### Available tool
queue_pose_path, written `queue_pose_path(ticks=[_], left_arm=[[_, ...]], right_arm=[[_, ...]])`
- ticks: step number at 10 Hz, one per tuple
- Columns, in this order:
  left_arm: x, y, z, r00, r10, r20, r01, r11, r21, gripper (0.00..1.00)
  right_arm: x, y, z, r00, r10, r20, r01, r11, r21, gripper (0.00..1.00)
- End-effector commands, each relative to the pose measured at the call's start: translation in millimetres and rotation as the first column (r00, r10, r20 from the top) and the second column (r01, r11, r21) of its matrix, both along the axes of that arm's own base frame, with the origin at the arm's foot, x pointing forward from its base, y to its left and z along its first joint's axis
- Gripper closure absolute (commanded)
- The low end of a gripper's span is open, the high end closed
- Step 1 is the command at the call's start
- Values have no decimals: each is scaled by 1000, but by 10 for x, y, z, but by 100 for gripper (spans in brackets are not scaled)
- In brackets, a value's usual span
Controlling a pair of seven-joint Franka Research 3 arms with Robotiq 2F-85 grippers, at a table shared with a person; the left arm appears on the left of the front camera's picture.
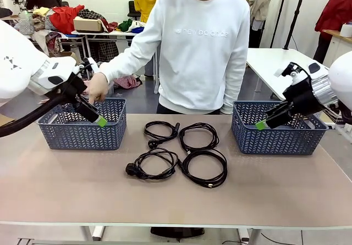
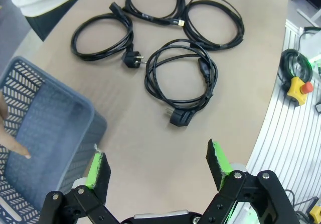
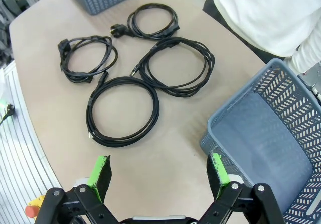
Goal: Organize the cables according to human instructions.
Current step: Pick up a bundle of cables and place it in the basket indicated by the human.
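Left gripper [image 2: 156, 151] and right gripper [image 3: 158, 157] flank the cables [image 1: 179, 160], jaws apart; nothing sorted yet, so next is grasping whichever coil the person [image 1: 203, 47] indicates.

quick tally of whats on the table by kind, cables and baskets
black coiled cables: 4
blue-grey lattice baskets: 2
total: 6
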State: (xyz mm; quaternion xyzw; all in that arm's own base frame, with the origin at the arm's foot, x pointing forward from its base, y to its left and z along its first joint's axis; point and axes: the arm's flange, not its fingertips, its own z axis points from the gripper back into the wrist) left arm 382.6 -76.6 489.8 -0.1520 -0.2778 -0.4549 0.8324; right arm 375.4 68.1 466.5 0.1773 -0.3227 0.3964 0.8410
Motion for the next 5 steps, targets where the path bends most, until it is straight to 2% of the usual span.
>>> queue_pose_path(ticks=[1,5], left_arm=[[13,25,-44,1000,-21,4,21,1000,-16,0],[13,25,-44,1000,-21,4,21,1000,-16,0]], right_arm=[[33,-16,-21,1000,16,8,-16,1000,10,0],[33,-16,-21,1000,16,8,-16,1000,10,0]])
